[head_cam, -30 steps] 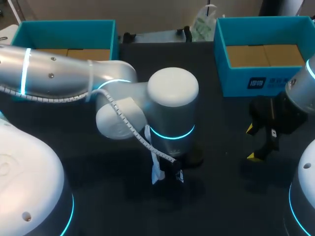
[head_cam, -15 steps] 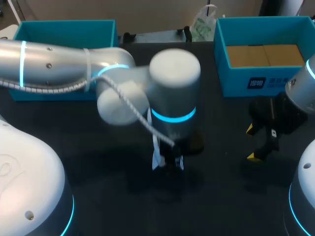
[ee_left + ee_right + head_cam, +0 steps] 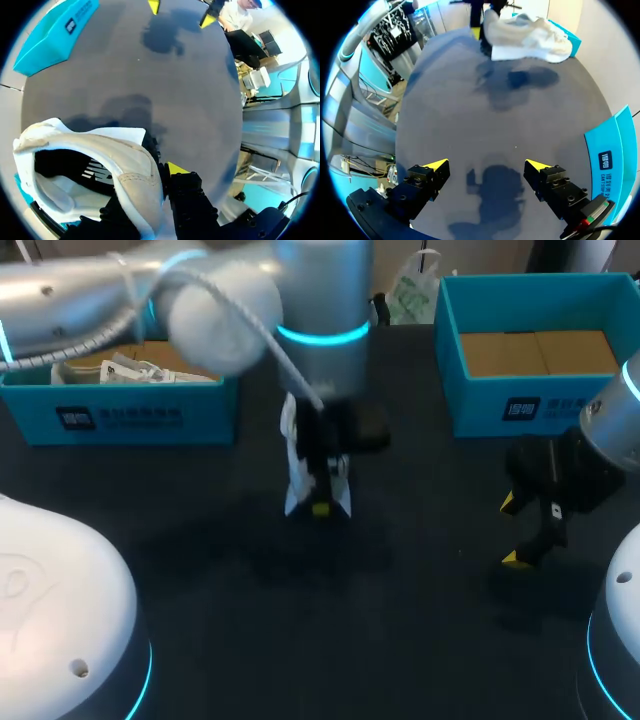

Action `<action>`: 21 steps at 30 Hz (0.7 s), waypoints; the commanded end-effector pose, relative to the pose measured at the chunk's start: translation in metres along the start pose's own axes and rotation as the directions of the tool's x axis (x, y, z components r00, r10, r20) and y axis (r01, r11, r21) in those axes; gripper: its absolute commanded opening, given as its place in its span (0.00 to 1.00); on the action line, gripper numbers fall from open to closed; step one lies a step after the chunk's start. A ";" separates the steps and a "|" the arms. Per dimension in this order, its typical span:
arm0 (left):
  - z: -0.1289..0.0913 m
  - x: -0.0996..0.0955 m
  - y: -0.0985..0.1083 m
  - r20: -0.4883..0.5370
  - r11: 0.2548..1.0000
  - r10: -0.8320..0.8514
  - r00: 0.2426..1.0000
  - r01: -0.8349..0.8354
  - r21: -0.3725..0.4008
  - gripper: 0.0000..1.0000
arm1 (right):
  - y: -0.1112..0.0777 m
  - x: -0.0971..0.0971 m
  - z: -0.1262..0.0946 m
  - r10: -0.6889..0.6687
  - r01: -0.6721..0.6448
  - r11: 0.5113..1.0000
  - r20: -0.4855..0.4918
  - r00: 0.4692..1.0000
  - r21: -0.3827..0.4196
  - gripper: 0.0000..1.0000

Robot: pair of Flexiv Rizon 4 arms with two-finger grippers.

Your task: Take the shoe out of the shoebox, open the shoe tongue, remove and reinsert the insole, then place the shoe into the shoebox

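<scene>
Shoe (image 3: 131,159) lifted, left fingers (image 3: 176,169) clamping it

Robot lab — left arm (image 3: 320,290), right arm (image 3: 615,430), black table (image 3: 420,580).

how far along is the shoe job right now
Near the end. Done: the shoe is outside the left box and right box, hanging over the table in the left gripper. The right gripper is open and away from it. No insole lies out, so tongue and insole steps look done; boxing it is left.
</scene>
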State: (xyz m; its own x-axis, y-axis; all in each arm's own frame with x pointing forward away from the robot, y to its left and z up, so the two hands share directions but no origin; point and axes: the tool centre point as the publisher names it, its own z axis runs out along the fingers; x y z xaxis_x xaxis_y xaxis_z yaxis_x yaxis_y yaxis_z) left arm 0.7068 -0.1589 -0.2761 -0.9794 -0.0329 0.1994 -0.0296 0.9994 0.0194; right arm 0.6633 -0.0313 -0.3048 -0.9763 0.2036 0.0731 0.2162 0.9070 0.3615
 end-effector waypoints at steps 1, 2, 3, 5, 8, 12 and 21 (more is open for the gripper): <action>-0.046 -0.012 0.018 -0.009 1.000 0.013 1.000 -0.013 0.012 0.00 | 0.000 0.001 0.000 0.000 0.000 1.000 0.002 1.000 0.001 1.00; -0.052 -0.014 0.021 -0.009 1.000 0.015 1.000 -0.015 0.017 0.00 | 0.000 0.001 0.000 0.000 0.000 1.000 0.002 1.000 0.001 1.00; -0.058 -0.016 0.023 -0.003 0.999 0.035 0.999 -0.035 0.009 0.00 | 0.000 0.001 0.000 0.000 0.000 1.000 0.002 1.000 0.001 1.00; -0.070 -0.021 0.026 0.012 0.999 0.032 0.999 -0.032 0.008 0.00 | 0.000 0.001 0.000 0.000 0.000 1.000 0.002 1.000 0.001 1.00; -0.091 -0.033 0.031 0.014 0.999 0.035 0.999 -0.035 0.001 0.00 | 0.000 0.001 0.000 0.000 0.000 1.000 0.002 1.000 0.001 1.00; -0.122 -0.056 0.043 0.008 1.000 -0.010 1.000 0.011 -0.017 0.00 | 0.000 0.001 0.000 0.000 0.000 1.000 0.002 1.000 0.001 1.00; -0.122 -0.056 0.043 0.008 1.000 -0.010 1.000 0.011 -0.017 0.00 | 0.000 0.001 0.000 0.000 0.000 1.000 0.002 1.000 0.001 1.00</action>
State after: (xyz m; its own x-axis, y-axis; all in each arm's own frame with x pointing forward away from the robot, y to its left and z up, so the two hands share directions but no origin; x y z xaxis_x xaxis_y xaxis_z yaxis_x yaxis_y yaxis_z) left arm 0.7842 -0.1144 -0.1690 -0.9806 -0.0436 0.1912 -0.0373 0.9986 0.0363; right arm 0.6634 -0.0313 -0.3048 -0.9763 0.2038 0.0730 0.2163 0.9070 0.3614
